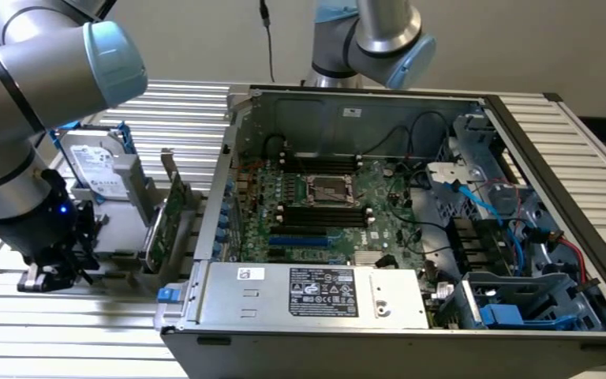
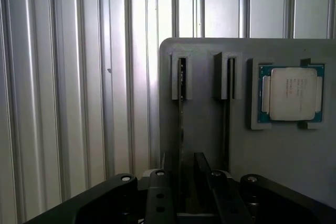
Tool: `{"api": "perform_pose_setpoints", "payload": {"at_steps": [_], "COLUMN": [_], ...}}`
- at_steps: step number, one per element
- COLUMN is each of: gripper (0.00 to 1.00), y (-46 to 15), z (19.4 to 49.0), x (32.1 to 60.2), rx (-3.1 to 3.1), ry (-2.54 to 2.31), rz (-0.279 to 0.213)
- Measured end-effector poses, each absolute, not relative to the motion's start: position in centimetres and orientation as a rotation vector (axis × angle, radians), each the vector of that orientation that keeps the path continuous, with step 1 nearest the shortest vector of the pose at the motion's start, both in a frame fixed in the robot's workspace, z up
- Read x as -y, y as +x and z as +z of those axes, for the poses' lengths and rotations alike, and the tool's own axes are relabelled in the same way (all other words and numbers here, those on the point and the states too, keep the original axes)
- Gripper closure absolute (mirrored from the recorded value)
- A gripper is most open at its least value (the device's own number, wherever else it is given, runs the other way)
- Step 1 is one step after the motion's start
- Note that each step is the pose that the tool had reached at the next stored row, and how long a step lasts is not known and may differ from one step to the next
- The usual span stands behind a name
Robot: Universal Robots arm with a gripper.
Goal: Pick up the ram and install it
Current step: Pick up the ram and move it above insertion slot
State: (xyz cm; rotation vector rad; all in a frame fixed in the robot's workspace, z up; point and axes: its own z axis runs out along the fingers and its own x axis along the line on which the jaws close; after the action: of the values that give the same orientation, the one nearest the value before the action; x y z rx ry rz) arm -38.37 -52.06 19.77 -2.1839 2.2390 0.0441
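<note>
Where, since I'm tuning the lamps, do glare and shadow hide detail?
Exterior view: the gripper sits in dark shadow, the case is evenly lit inside, the slats shine. Wrist view: the slats glare in streaks, the holder slots are black, the chip is clearly lit.

Robotics lab: opened computer case on slatted aluminium table, robot arm

Ribbed metal worktop. Open PC case lies on it, toward the exterior view's right. Motherboard inside; bare CPU socket mid-board, black memory slots just near and far of it. Power supply along the near wall. Blue cables by the right bays. Exterior view's left of the case: hard drive and expansion card, both upright. Grey holder carries a CPU chip flat in a recess.
</note>
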Motion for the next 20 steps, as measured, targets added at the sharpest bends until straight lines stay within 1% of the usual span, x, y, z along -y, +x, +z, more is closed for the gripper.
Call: {"api": "perform_pose_setpoints", "payload": {"at_steps": [9, 10, 11, 12, 13, 20], "gripper": [0.69, 0.72, 0.78, 0.78, 0.85, 0.86], "y": [-38.37, -38.37, -38.37, -38.37, -38.36, -38.37], "z": [19.68, 19.66, 19.65, 19.64, 19.63, 19.60], "x": [52.07, 52.08, 52.08, 52.08, 52.08, 52.08], "rx": [-2.237, -2.237, -2.237, -2.237, -2.237, -2.237], "ry": [-2.182, -2.182, -2.182, -2.182, -2.182, -2.182], "rz": [0.049, 0.049, 0.049, 0.049, 0.049, 0.050]}}
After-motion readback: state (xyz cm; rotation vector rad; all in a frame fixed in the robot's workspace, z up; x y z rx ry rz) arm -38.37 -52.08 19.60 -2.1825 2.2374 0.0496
